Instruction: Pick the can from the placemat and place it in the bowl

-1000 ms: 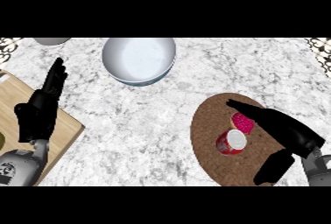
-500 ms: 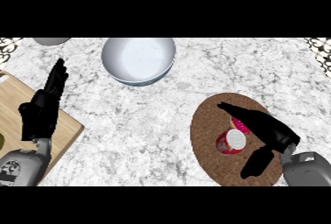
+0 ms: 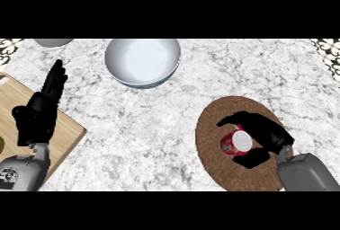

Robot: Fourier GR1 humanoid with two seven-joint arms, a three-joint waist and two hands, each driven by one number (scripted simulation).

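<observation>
Right hand (image 3: pixel 266 132) curled round can (image 3: pixel 235 143) — touching.

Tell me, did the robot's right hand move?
Yes. The right hand slid left across the brown placemat, and its fingers now curl around the red can.

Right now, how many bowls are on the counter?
1 fully visible: the white bowl at top centre. A grey rounded object, cut off at the top-left edge, might be another; I cannot tell.

The can (image 3: pixel 235 143) is lying on the placemat (image 3: pixel 219 166) at the desk's (image 3: pixel 146 121) right, the bowl (image 3: pixel 143 60) is sitting behind and left, and a cutting board (image 3: pixel 63 134) is lying far left.
</observation>
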